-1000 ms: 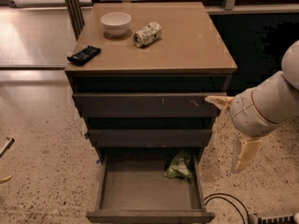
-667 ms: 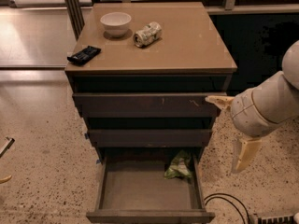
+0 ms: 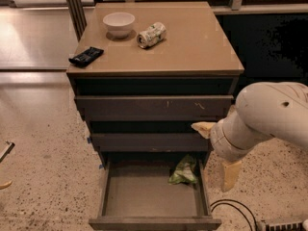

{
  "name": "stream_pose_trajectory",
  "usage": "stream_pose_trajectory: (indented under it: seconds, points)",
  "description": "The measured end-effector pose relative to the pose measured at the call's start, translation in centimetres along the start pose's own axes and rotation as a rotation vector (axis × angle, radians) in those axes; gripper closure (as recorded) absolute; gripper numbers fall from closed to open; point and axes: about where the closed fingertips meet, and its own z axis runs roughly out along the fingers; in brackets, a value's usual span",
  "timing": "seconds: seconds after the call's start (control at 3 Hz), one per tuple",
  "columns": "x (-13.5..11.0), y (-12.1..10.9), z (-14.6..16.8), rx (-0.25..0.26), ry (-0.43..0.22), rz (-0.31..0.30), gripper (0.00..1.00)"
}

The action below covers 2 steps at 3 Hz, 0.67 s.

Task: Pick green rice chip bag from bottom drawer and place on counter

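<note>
The green rice chip bag lies ungrasped in the pulled-out bottom drawer. Beside it, the gripper hovers spread wide, empty.

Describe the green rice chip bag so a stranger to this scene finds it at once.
Find the dark cabinet with the tan counter; its bottom drawer stands open. The green rice chip bag lies in that drawer's back right corner, near the open gripper beside the cabinet. It alone is bright green and crumpled; bowl, can and black packet sit on the counter.
</note>
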Motion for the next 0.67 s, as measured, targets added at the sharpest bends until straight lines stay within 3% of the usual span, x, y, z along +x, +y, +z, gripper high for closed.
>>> stream_pose_trajectory:
  seconds: [0.33, 0.67]
  points:
    - [1.6, 0.8, 7.2, -0.021, 0.045, -0.041, 0.00]
    - [3.9, 0.9, 13.4, 0.004, 0.098, -0.062, 0.00]
